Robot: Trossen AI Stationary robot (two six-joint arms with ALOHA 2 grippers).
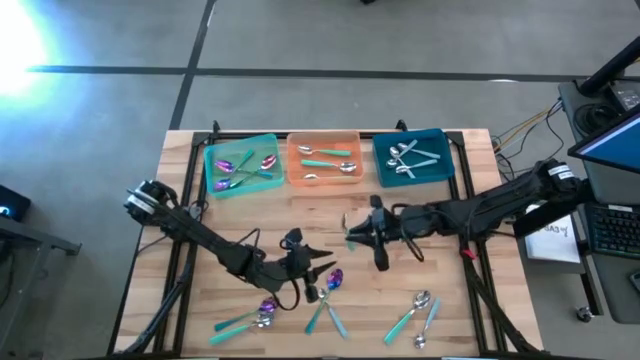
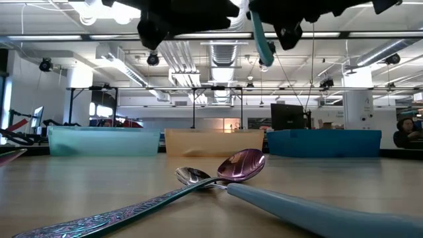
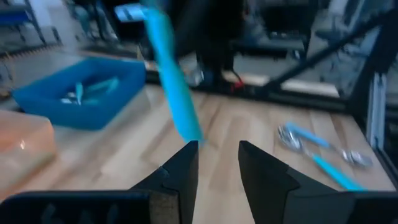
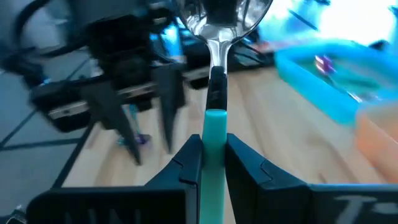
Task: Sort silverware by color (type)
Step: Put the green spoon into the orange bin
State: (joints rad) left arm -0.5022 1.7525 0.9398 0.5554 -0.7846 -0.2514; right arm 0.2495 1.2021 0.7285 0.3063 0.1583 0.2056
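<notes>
Mostly visible: spoon bowl, R gripper clamped.

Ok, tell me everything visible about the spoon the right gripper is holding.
The spoon has a shiny silver bowl and neck and a teal handle that looks like plastic. The right gripper is shut on the handle, its two dark fingers pressing either side, the bowl pointing away from the wrist. It hangs in the air above the wooden table, near its middle, just in front of the trays. In the low view it hangs tilted, clear of the tabletop. Nothing else touches it.

Held spoon blurred; bowl cut off.
</notes>
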